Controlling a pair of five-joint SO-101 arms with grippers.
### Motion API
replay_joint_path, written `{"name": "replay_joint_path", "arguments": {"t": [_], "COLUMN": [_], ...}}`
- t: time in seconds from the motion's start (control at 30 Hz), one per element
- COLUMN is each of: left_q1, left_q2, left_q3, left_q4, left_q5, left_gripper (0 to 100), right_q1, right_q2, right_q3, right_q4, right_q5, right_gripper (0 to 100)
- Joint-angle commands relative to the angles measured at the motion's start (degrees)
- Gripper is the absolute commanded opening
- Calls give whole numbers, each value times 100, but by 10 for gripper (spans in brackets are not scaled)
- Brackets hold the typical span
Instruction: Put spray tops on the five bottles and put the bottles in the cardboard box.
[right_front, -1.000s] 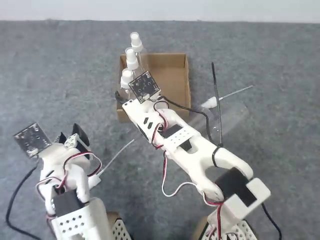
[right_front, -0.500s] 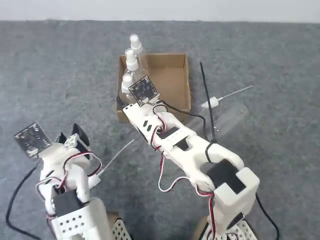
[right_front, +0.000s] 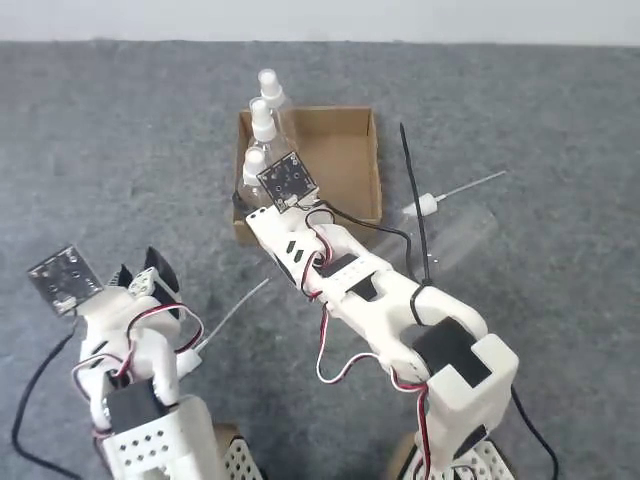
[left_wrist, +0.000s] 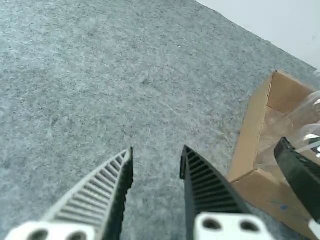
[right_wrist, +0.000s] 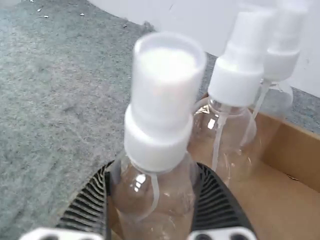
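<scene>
Three clear bottles with white spray tops stand along one side of the cardboard box (right_front: 330, 165). The front bottle (right_wrist: 160, 130) sits between my right gripper's (right_wrist: 152, 207) fingers (right_wrist: 85, 210), which are shut on its body at the box's near corner. The other two bottles (right_wrist: 240, 85) (right_wrist: 280, 55) stand behind it. In the high view the held bottle's top (right_front: 255, 160) shows just past the right arm's wrist. My left gripper (left_wrist: 156, 170) hangs open over bare carpet, short of the box (left_wrist: 257, 145).
A clear bottle (right_front: 462, 238) lies on its side right of the box, with a loose spray top (right_front: 425, 205) beside it. Another spray top (right_front: 200, 347) with its long tube lies by the left arm. Grey carpet lies left of the box.
The right arm shifted a little, its elbow swinging nearer, and the held bottle dropped slightly at the box corner. The left arm stayed still.
</scene>
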Motion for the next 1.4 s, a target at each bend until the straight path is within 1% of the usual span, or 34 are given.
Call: {"name": "replay_joint_path", "arguments": {"t": [0.0,0.07,0.2,0.27,1.1,1.2,1.27,1.37], "left_q1": [0,0,0,0,0,0,0,0], "left_q2": [-97,-97,-97,-97,-97,-97,-97,-97], "left_q3": [-57,-48,-48,-48,-48,-48,-48,-48], "left_q4": [-167,-167,-167,-167,-176,-176,-176,-176], "left_q5": [35,35,35,35,35,35,35,35], "left_gripper": [149,149,149,149,149,149,149,149], "right_q1": [40,40,31,31,-40,-57,-66,-92], "right_q2": [-57,-75,-110,-110,-119,-127,-215,-418], "right_q3": [-281,-281,-290,-290,-281,-352,-404,-404], "right_q4": [-101,66,479,497,514,866,1174,1490], "right_q5": [-18,-26,-53,-53,0,35,105,114], "right_gripper": [16,55,173,206,214,215,244,314]}}
